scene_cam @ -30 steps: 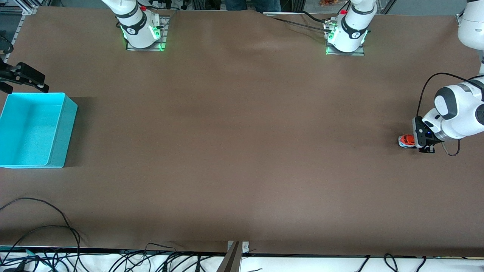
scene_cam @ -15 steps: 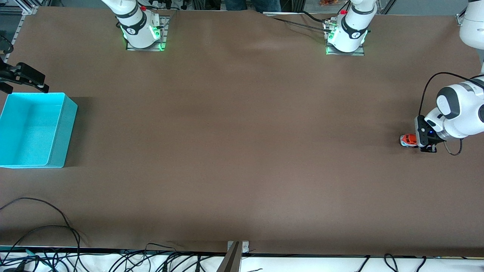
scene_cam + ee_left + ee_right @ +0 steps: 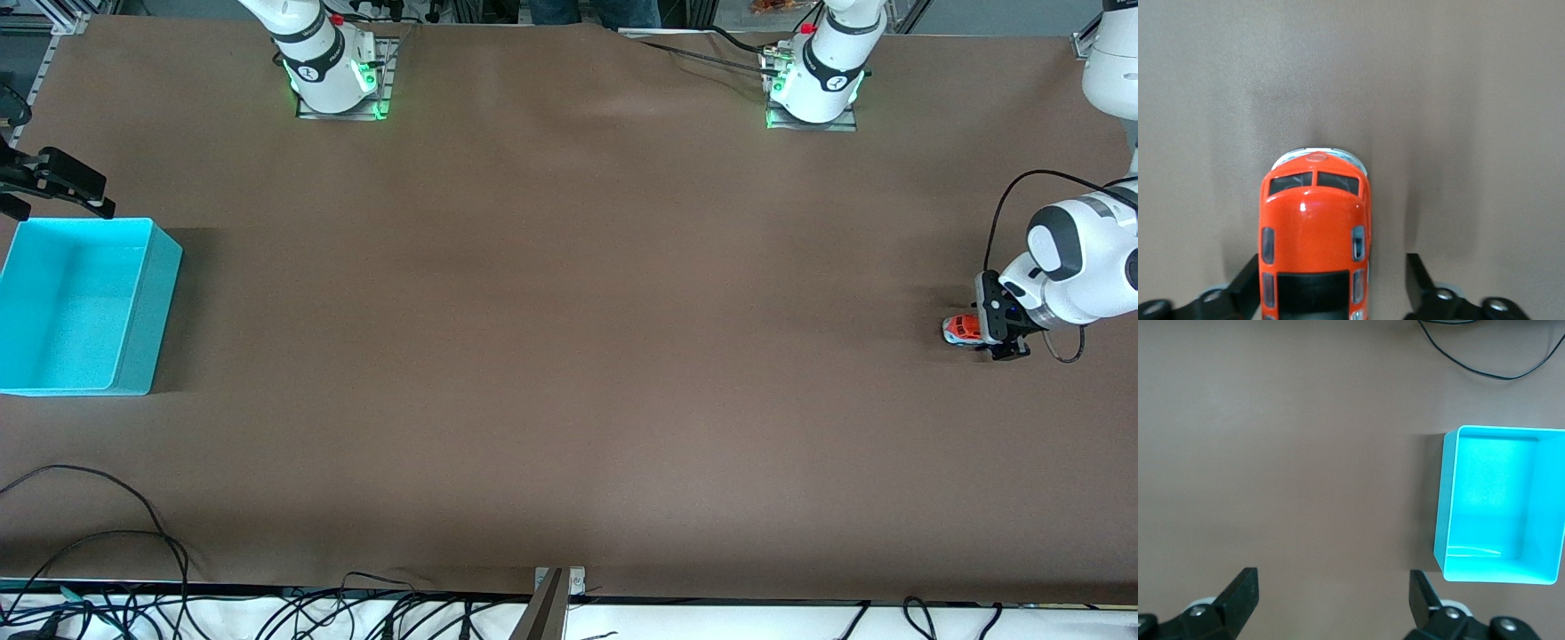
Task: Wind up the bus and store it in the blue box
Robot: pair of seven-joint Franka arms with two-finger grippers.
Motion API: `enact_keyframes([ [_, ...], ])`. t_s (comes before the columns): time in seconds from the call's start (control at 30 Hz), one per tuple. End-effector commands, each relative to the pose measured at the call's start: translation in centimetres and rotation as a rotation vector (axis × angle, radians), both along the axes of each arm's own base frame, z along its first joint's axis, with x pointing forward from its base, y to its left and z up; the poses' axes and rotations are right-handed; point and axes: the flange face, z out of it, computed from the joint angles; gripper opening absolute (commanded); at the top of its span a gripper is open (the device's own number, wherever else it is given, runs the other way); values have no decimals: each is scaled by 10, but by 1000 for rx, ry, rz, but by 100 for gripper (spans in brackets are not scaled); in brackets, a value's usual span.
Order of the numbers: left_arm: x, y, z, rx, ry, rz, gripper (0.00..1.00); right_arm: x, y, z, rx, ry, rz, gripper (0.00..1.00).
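The small orange bus point(image 3: 960, 330) stands on the brown table near the left arm's end. In the left wrist view the bus point(image 3: 1315, 233) shows its dark roof panel between the fingers. My left gripper point(image 3: 985, 336) point(image 3: 1331, 283) sits low around the rear of the bus and is open. One finger is close against the bus's side; a clear gap separates the other from it. The blue box point(image 3: 147, 293) point(image 3: 1441, 520) stands empty at the right arm's end. My right gripper point(image 3: 62, 188) point(image 3: 1333, 597) waits beside the box, open and holding nothing.
Both arm bases point(image 3: 333, 76) point(image 3: 813, 84) stand along the table's edge farthest from the front camera. Loose black cables point(image 3: 107, 533) lie by the edge nearest it, with a metal bracket point(image 3: 551, 604) at the middle.
My left gripper was shut on the bus and has opened, letting it go. Bus and gripper crept slightly toward the left arm's end. The right arm has not moved.
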Motion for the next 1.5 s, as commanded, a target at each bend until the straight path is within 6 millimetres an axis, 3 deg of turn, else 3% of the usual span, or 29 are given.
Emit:
enact_keyframes([
  [0.0,10,0,13,0,11,-15,100,1,0,4,9,-8,4,100],
  [0.33,18,-1,62,0,85,46,100,1,0,4,9,-8,4,100],
  [0.57,38,-1,105,-1,144,111,100,1,0,4,9,-8,4,100],
  [0.7,53,-11,130,2,150,159,100,1,0,4,9,-8,4,100],
  [0.97,59,-38,138,-64,188,323,100,1,0,4,9,-8,4,100],
  [1.13,66,-59,154,-84,239,399,100,1,0,4,9,-8,4,100],
  [1.27,74,-85,175,-67,289,455,100,1,0,4,8,-8,6,100],
  [1.47,88,-120,224,-44,322,494,100,2,0,3,8,-7,6,100],
])
